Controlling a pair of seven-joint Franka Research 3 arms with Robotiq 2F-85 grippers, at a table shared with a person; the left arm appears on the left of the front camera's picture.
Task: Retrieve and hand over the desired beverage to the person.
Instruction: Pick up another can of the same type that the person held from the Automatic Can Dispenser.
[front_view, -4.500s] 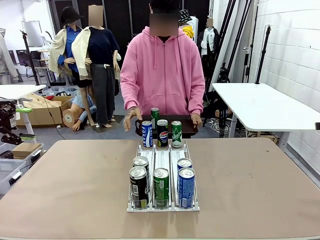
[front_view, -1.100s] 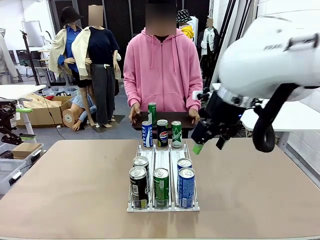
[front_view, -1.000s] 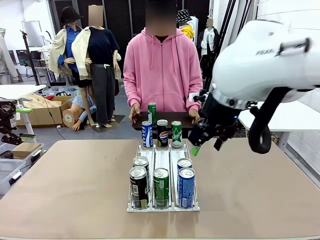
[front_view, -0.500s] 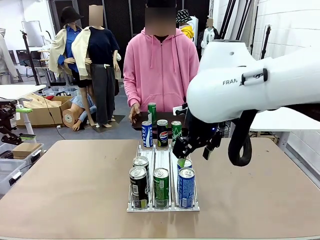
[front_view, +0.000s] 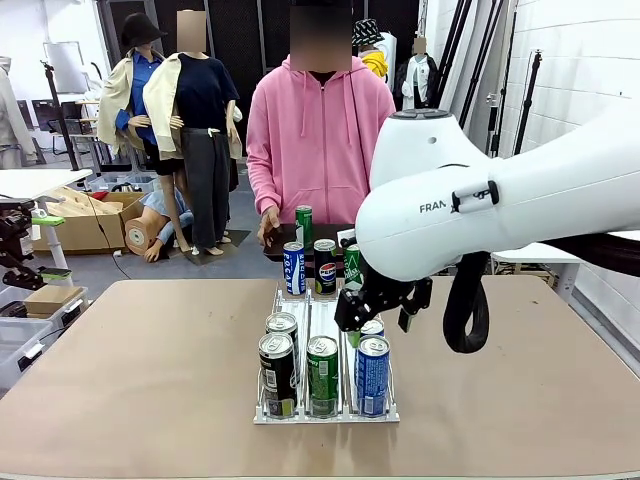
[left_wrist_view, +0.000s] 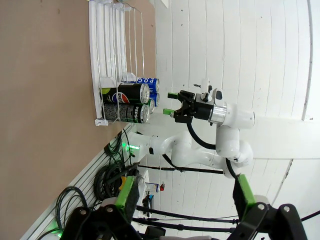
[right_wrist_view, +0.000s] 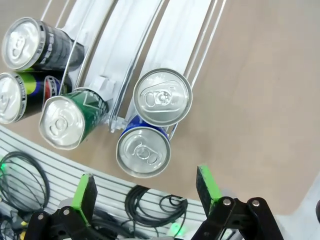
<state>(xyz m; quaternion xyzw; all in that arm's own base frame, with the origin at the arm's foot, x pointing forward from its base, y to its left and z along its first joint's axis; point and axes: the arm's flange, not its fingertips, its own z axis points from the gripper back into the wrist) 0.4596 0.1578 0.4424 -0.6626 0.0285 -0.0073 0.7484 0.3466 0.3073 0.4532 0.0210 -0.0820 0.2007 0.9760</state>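
Front view, reading the desk as a clock face with me at 6: the person in the pink hooded sweatshirt stands at 12, one hand on a dark tray that carries an upright green can. A white three-lane rack runs from 12 to 6 down the middle of the desk. At its 12 end three cans stand in a row, a Pepsi can in the middle. At its 6 end there are two dark cans in the 9 o'clock lane and a green-sided can in the middle lane. In the 3 o'clock lane a blue can has a second can just behind it.

My right tool hangs above that 3 o'clock lane, fingers spread wide, holding nothing. In the right wrist view, looking down, its green pads stand far apart with both of that lane's cans ahead of them.

In the left wrist view my left tool is spread just as wide and empty, well apart from the rack.

Which can is the wanted drink I cannot tell.
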